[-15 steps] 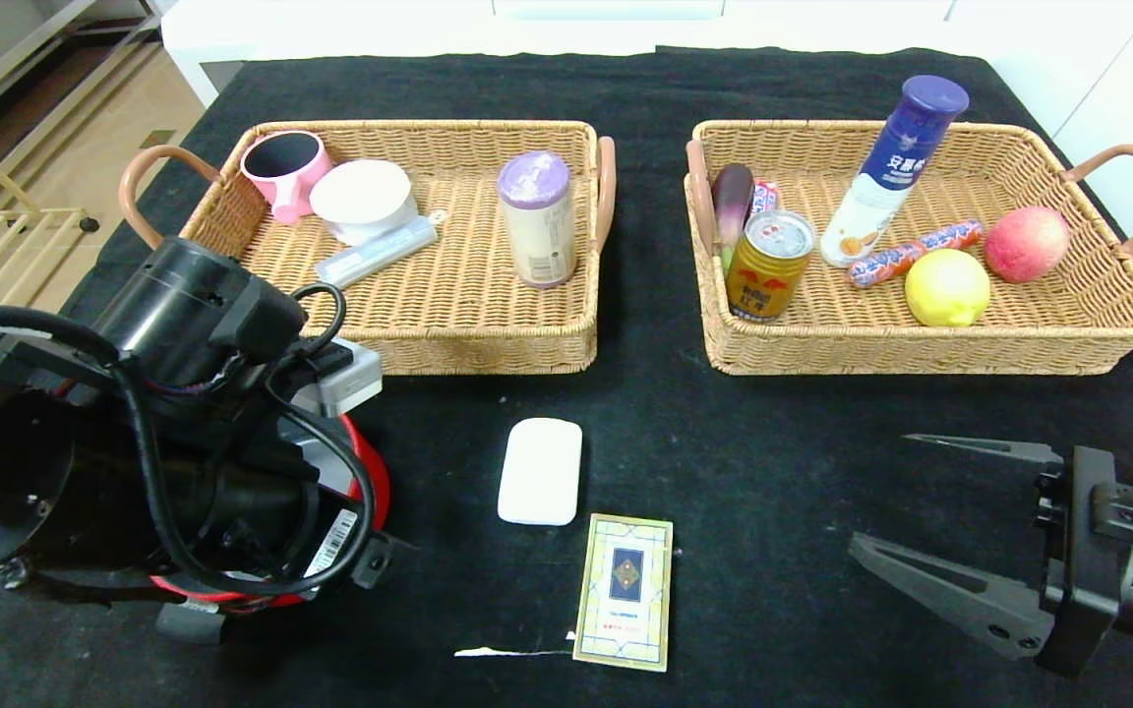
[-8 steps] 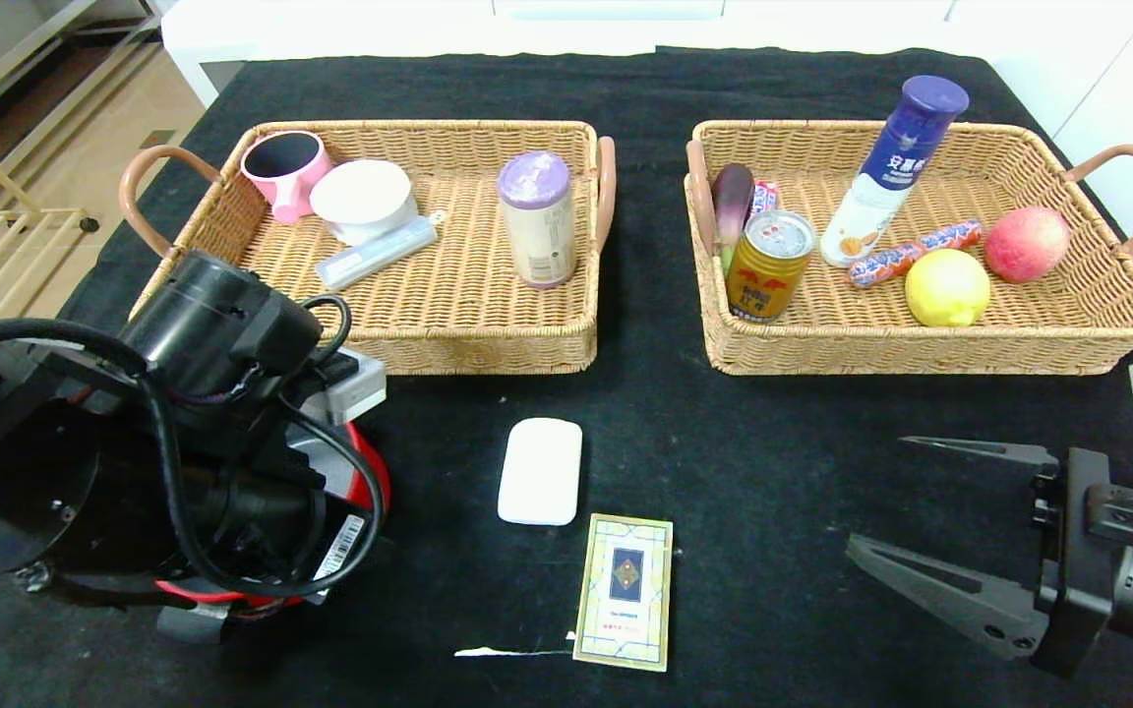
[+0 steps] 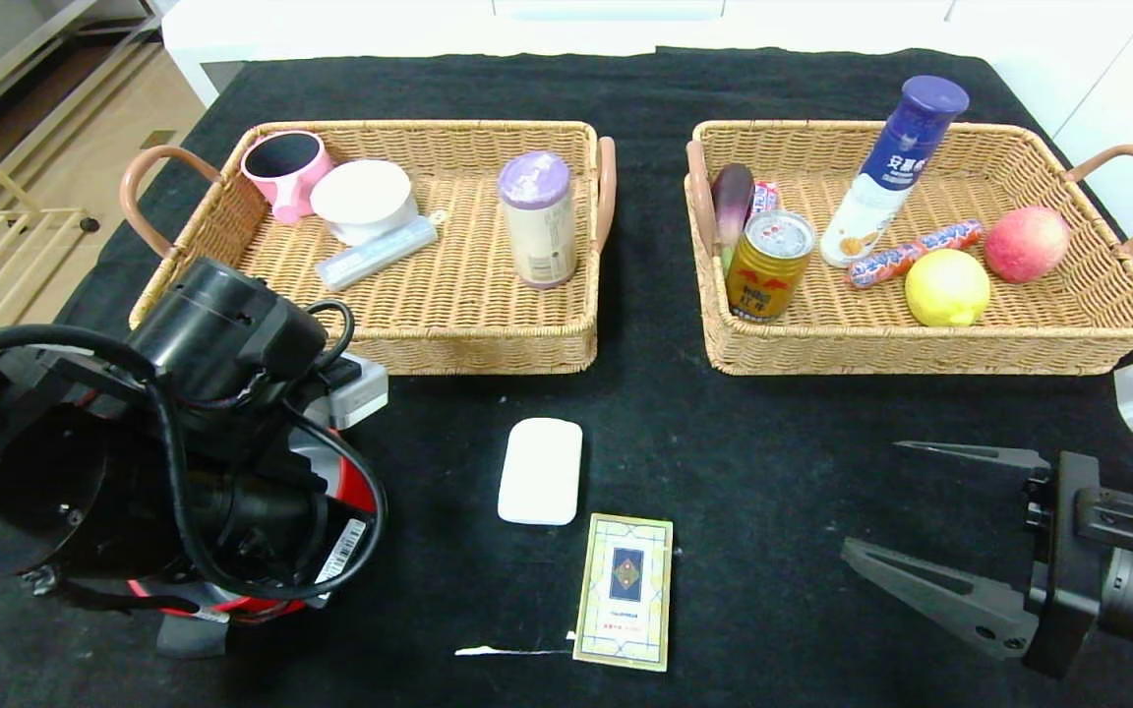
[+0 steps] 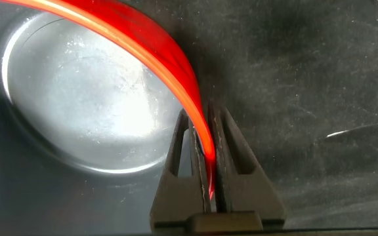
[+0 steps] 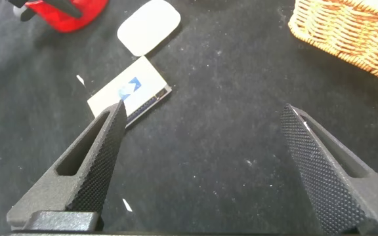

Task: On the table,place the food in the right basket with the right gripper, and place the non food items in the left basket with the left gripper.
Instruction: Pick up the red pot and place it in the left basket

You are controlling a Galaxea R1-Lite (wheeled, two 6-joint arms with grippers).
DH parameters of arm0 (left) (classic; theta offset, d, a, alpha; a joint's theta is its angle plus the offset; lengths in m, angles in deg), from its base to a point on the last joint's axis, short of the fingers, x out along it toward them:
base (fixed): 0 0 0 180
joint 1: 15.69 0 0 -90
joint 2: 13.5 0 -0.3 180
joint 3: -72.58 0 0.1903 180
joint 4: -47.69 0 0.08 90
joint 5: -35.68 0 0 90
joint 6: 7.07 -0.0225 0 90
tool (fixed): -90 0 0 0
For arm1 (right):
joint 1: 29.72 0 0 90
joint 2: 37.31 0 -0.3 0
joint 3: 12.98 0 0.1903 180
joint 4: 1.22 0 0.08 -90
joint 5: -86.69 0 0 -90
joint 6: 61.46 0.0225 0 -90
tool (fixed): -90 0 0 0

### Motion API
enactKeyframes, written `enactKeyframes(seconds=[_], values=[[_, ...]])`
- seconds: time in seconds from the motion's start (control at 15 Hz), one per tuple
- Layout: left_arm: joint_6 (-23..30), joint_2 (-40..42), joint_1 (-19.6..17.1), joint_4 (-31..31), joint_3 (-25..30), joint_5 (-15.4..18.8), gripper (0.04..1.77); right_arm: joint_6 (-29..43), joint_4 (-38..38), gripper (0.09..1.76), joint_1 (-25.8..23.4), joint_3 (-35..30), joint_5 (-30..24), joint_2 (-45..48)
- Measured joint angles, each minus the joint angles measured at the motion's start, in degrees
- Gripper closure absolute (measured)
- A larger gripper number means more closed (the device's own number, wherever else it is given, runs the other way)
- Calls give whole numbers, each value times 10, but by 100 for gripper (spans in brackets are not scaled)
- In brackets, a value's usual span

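Red enamel is what matters in the head view: the red pot sits at about 8 o'clock on the black-clothed worktop, almost buried under the left gripper, whose arm folds down over it from the near left edge. The left basket lies up at 11 o'clock, so any lift must clear its front wall; with a hold on one edge only, I judge the pot could swing or slip free and knock the white block just beside it, or the card box at 6 o'clock. The lemon, the gold can and the tall bottle stand inside the right basket at 1 o'clock, so the food looks finished. The right gripper hangs low at 4 o'clock, level and pointing inward, fingers spread wide and empty. From the left wrist view, the two fingers are nearly closed on the pot's thin red rim, one inside the silvery bowl and one outside; a rim pinch that narrow is the likely cause of any tilt. From the right wrist view, the textured fingers stand wide apart over bare cloth, with the card box and white block beyond them.
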Motion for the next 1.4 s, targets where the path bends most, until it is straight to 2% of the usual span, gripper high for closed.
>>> enactKeyframes(seconds=[0.73,1.0,1.4], values=[[-1,3,1,-5,0,0,163,0,0,14,0,-1,0,-2],[-2,25,5,-9,-8,-24,163,0,1,14,1,-1,0,-3],[-5,75,4,-41,-68,-39,163,0,0,14,1,-3,0,-2]])
